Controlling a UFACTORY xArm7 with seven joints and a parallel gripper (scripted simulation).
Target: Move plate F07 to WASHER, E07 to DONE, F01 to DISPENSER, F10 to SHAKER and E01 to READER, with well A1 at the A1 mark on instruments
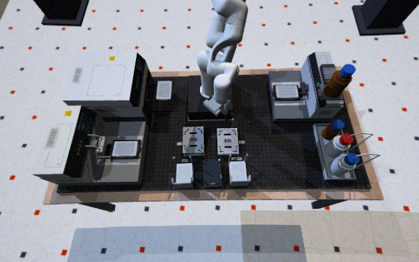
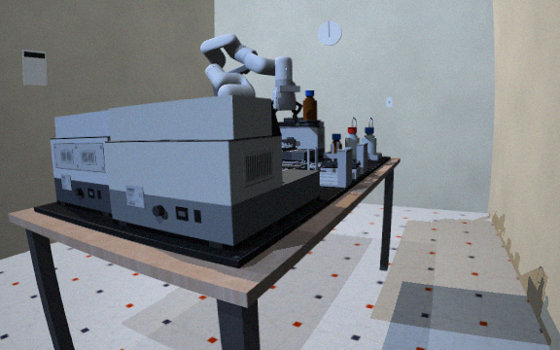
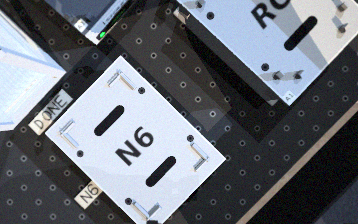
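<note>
My gripper hangs open and empty high above the deck, just in front of the arm's base; it also shows in the side view. The wrist view looks straight down on the empty nest N6, with the empty nest RG beside it. The DONE rack lies at the left edge, next to its label. White plates sit on the back-left instrument's tray, the front-left instrument and the right instrument. Two front racks each show a white plate. The dark shaker stands between them.
Two tall grey instrument housings fill the left of the deck. Capped bottles stand in a tray at the right, and a brown bottle stands by the right instrument. N6 and RG lie mid-deck.
</note>
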